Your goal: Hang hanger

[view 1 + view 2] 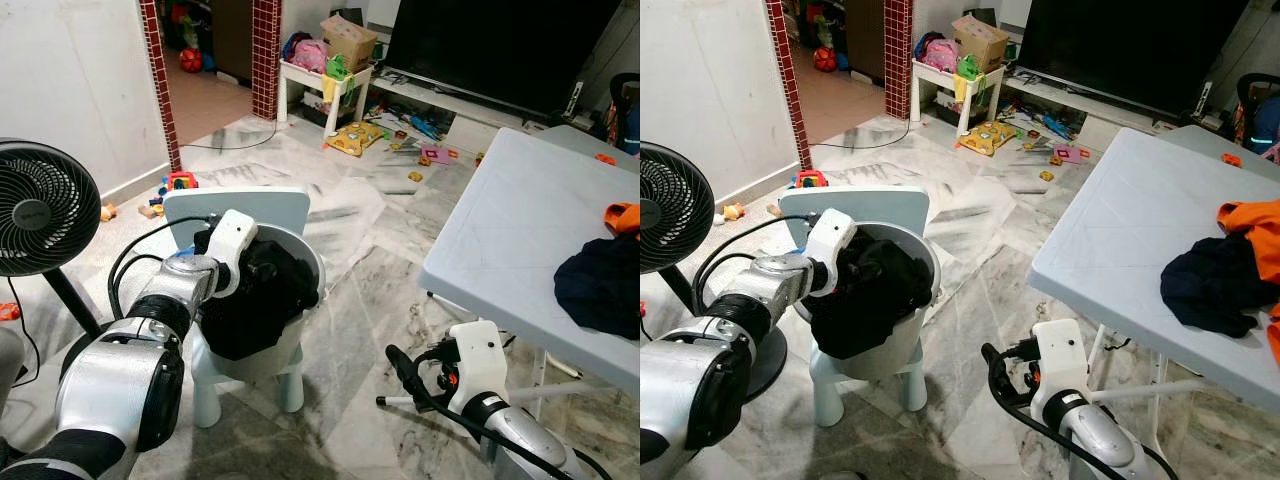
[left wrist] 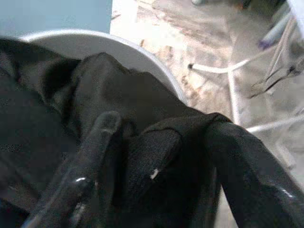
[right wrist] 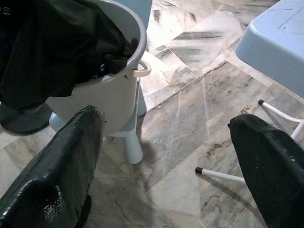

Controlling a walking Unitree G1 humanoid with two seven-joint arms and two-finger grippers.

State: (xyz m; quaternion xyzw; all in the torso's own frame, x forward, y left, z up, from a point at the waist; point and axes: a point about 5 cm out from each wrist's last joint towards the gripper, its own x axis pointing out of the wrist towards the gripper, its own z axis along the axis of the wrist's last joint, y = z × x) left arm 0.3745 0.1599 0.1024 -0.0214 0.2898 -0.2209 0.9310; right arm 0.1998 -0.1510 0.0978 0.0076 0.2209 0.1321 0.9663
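Gripping black clothing (image 1: 262,300) in the bucket (image 3: 111,92), left gripper (image 2: 156,166); right gripper (image 3: 166,156) jaws apart.

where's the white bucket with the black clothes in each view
Left eye view: the white bucket sits left of centre on a small stool, left gripper in its black clothes.
Right eye view: left of centre.
Left wrist view: its rim curves behind the cloth.
Right wrist view: near the corner, handle showing.
Shared landmark: the grey table.
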